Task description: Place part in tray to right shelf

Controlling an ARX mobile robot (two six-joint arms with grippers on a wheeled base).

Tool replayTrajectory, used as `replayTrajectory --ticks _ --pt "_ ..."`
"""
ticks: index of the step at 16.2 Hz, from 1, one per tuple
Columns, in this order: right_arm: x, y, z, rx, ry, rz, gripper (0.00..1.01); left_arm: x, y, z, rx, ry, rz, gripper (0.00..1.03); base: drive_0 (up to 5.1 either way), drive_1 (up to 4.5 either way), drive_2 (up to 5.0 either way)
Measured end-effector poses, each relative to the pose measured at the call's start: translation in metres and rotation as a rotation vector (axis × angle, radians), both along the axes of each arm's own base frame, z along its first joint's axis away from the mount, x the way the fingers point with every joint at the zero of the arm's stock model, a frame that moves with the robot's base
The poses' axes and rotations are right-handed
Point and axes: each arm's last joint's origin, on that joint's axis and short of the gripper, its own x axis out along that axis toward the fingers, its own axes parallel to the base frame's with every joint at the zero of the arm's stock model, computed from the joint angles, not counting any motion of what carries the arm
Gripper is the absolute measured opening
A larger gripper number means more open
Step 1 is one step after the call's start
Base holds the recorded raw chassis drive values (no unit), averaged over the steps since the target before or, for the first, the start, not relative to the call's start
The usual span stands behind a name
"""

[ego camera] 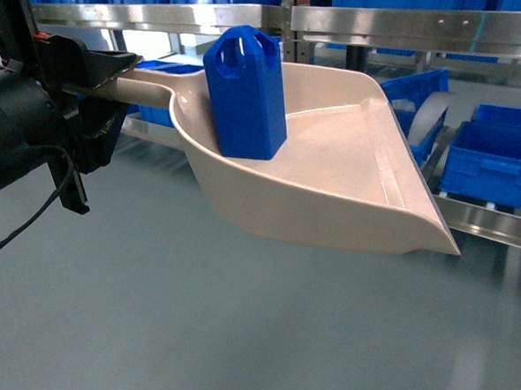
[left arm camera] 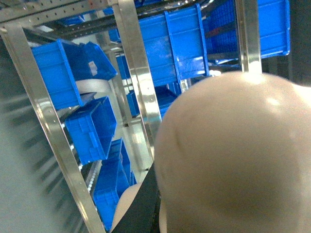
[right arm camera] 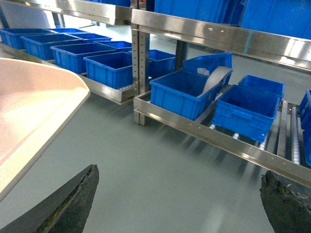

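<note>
The beige tray [ego camera: 330,182] hangs in the air, tilted, its flat lip pointing right toward the right shelf [ego camera: 497,229]. The blue part [ego camera: 245,94] stands upright inside it against the back rim. My left gripper [ego camera: 103,81] is shut on the tray's handle at the left. In the left wrist view the tray's underside [left arm camera: 233,155] fills the right half, with one black finger [left arm camera: 141,208] against it. The right gripper [right arm camera: 180,194] is open and empty above the floor, with the tray's lip [right arm camera: 34,107] to its left and the shelf's front rail [right arm camera: 218,141] ahead.
Blue crates [right arm camera: 184,92] [right arm camera: 248,109] sit on the right shelf's roller tracks, one holding a white curved piece [right arm camera: 216,77]. More crates [right arm camera: 107,68] fill a lower rack to the left. A steel upper rail [ego camera: 409,22] runs above. Grey floor [ego camera: 206,322] lies below the tray.
</note>
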Motion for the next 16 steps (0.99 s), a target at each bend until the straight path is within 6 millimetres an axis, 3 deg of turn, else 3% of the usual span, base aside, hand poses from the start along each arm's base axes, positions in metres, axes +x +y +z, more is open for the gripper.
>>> replayTrajectory --ticks 16 --pt "0.0 0.0 0.0 0.0 0.0 0.0 0.98 -0.0001 -0.0005 0.0 0.0 0.0 -0.002 0.16 -1.6 -1.57 -1.6"
